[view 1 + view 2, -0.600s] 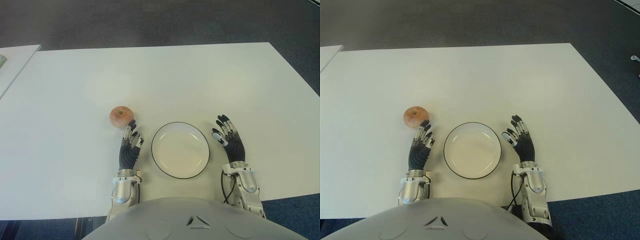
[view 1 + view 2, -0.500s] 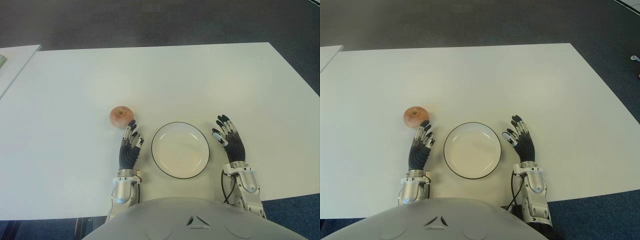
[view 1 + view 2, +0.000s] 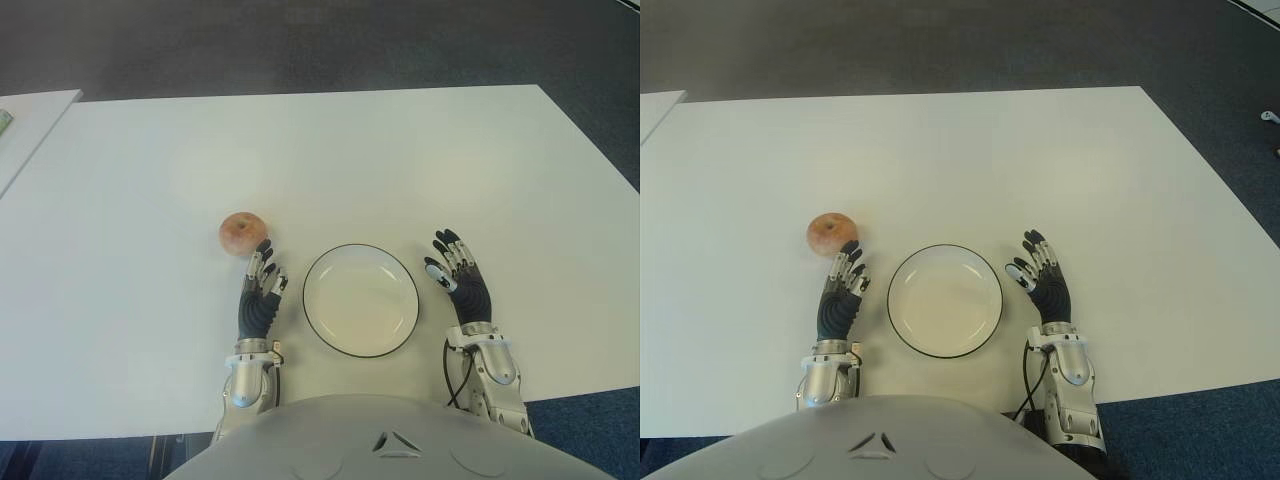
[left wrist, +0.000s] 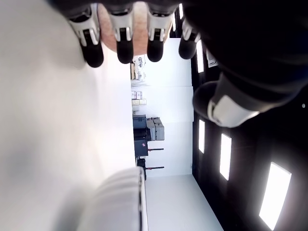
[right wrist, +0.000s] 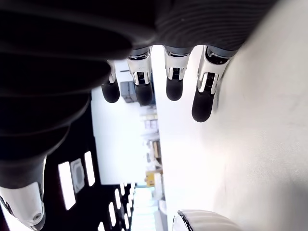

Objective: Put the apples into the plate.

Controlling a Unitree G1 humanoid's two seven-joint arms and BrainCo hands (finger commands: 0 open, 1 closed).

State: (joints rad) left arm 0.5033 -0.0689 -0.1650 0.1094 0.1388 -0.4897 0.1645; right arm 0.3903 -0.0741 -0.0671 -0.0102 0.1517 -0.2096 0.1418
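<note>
Apple (image 3: pixel 242 233), reddish with a paler yellow patch, sits alone on the white counter (image 3: pixel 330 160), left of the plate (image 3: pixel 361 300) and a little farther from the robot than the plate's far rim. It is outside the plate, with bare counter between the two. The plate is round and white with a thin dark rim, it holds nothing, and it lies between the two hands close to the robot's body. The left hand (image 3: pixel 260 295) shows just left of the plate, palm facing inward, its dark fingers (image 3: pixel 264 251) stretched forward and loosely spread, gripping nothing; the fingertips reach up to the near side of the apple, and from the eye views I cannot tell whether they touch it. In the left wrist view the apple (image 4: pixel 126 29) shows as a rounded reddish shape right behind the row of straight fingertips, and the plate's rim (image 4: pixel 126 202) appears farther off on the counter. The right hand (image 3: pixel 460 283) shows just right of the plate, also palm facing inward with its fingers (image 5: pixel 202 91) extended, relaxed and holding nothing; a gap of counter separates it from the plate's rim. A second white surface (image 3: pixel 25 125) shows at the far left edge, apart from the counter, and dark carpet (image 3: pixel 300 45) lies beyond.
</note>
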